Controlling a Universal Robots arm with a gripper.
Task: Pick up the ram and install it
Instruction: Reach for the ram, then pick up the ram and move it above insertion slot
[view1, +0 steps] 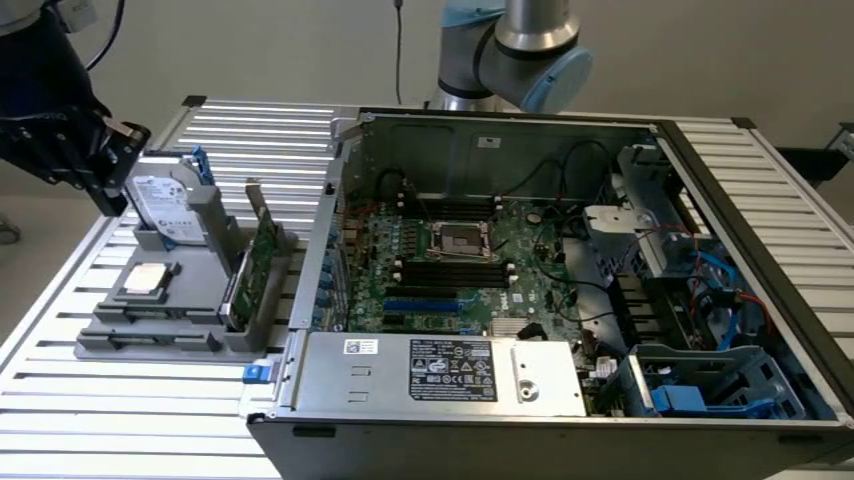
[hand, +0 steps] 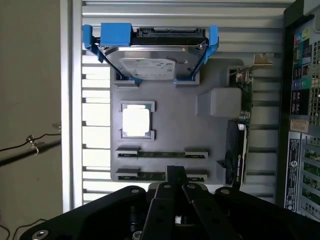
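Ram (thin, green) rests in grey holder.

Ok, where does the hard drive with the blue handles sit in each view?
Exterior view: the hard drive stands on edge at the grey holder's far end, at the exterior view's left.
Wrist view: the hard drive stands at the grey holder's end nearest the processor chip.
Shared landmark: the processor chip on the grey holder.
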